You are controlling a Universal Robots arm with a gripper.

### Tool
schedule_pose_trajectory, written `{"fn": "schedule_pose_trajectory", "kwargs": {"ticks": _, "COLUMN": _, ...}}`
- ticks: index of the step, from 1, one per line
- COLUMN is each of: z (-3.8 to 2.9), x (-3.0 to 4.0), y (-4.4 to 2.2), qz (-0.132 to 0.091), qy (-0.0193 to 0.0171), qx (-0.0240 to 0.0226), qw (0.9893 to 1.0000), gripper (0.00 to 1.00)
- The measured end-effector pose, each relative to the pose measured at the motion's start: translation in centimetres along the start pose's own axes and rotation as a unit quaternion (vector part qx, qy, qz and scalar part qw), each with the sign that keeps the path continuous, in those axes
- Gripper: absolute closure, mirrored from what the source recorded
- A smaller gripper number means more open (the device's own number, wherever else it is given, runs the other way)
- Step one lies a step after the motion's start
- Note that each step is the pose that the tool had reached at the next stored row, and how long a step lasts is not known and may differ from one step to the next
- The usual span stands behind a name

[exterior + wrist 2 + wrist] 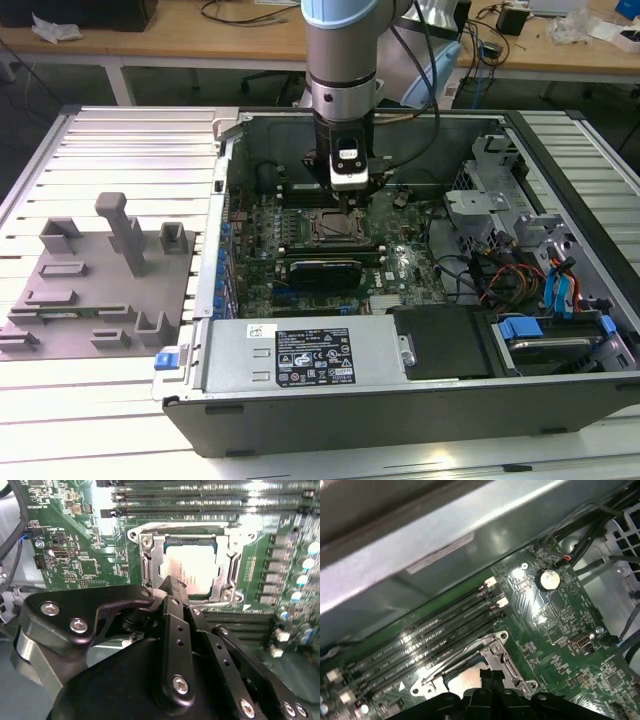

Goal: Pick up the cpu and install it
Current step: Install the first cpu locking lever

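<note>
The cpu (192, 569) is a silvery-white square lying flat inside the metal-framed socket (150, 555) on the green motherboard (85, 555). My gripper (170, 584) hangs just over the near edge of the cpu, its two black fingers pressed together with nothing between them. In the first wrist view the fingertips (486, 674) meet above a pale strip of the cpu (465, 680) inside the socket frame (502, 655). In the exterior view the gripper (346, 203) stands straight down over the socket (335, 228) in the open computer case.
Memory slots (435, 640) run along both sides of the socket. A grey plastic tray (100, 290) with upright blocks sits at the exterior view's left, outside the case. The power supply (300, 355), drive bays (550, 330) and cables (500, 275) crowd the case.
</note>
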State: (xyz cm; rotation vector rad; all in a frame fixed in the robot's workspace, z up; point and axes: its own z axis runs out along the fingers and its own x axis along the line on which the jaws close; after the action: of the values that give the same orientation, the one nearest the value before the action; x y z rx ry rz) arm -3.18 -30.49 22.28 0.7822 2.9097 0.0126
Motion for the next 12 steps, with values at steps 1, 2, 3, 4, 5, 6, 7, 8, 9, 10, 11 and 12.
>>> {"fn": "schedule_pose_trajectory", "kwargs": {"ticks": 1, "z": 0.01, "x": 0.00, "y": 0.00, "qz": -0.019, "qy": -0.0025, "qx": 0.0054, "qw": 0.9998, "gripper": 0.89}}
{"fn": "schedule_pose_trajectory", "kwargs": {"ticks": 2, "z": 0.01, "x": 0.00, "y": 0.00, "qz": -0.032, "qy": -0.0038, "qx": 0.0083, "qw": 0.9994, "gripper": 0.89}}
{"fn": "schedule_pose_trajectory", "kwargs": {"ticks": 3, "z": 0.02, "x": 0.00, "y": 0.01, "qz": -0.044, "qy": -0.0045, "qx": 0.0098, "qw": 0.9990, "gripper": 0.89}}
{"fn": "schedule_pose_trajectory", "kwargs": {"ticks": 4, "z": 0.02, "x": 0.00, "y": 0.00, "qz": -0.054, "qy": -0.0046, "qx": 0.0103, "qw": 0.9985, "gripper": 0.89}}
{"fn": "schedule_pose_trajectory", "kwargs": {"ticks": 5, "z": 0.03, "x": 0.00, "y": 0.00, "qz": -0.074, "qy": -0.0048, "qx": 0.0097, "qw": 0.9972, "gripper": 0.89}}
{"fn": "schedule_pose_trajectory", "kwargs": {"ticks": 6, "z": 0.03, "x": 0.00, "y": 0.00, "qz": -0.074, "qy": -0.0048, "qx": 0.0097, "qw": 0.9972, "gripper": 0.89}}
{"fn": "schedule_pose_trajectory", "kwargs": {"ticks": 7, "z": 0.03, "x": 0.00, "y": 0.00, "qz": -0.074, "qy": -0.0048, "qx": 0.0096, "qw": 0.9972, "gripper": 0.89}}
{"fn": "schedule_pose_trajectory", "kwargs": {"ticks": 8, "z": 0.05, "x": 0.01, "y": 0.00, "qz": -0.075, "qy": -0.0024, "qx": 0.0108, "qw": 0.9972, "gripper": 0.89}}
{"fn": "schedule_pose_trajectory", "kwargs": {"ticks": 9, "z": 0.07, "x": -0.01, "y": 0.01, "qz": -0.075, "qy": 0.0100, "qx": 0.0168, "qw": 0.9970, "gripper": 0.89}}
{"fn": "schedule_pose_trajectory", "kwargs": {"ticks": 10, "z": 0.08, "x": -0.03, "y": 0.02, "qz": -0.076, "qy": 0.0206, "qx": 0.0219, "qw": 0.9967, "gripper": 0.89}}
{"fn": "schedule_pose_trajectory", "kwargs": {"ticks": 11, "z": 0.09, "x": -0.03, "y": 0.02, "qz": -0.076, "qy": 0.0250, "qx": 0.0240, "qw": 0.9965, "gripper": 0.89}}
{"fn": "schedule_pose_trajectory", "kwargs": {"ticks": 12, "z": 0.08, "x": -0.02, "y": 0.02, "qz": -0.076, "qy": 0.0254, "qx": 0.0243, "qw": 0.9965, "gripper": 0.89}}
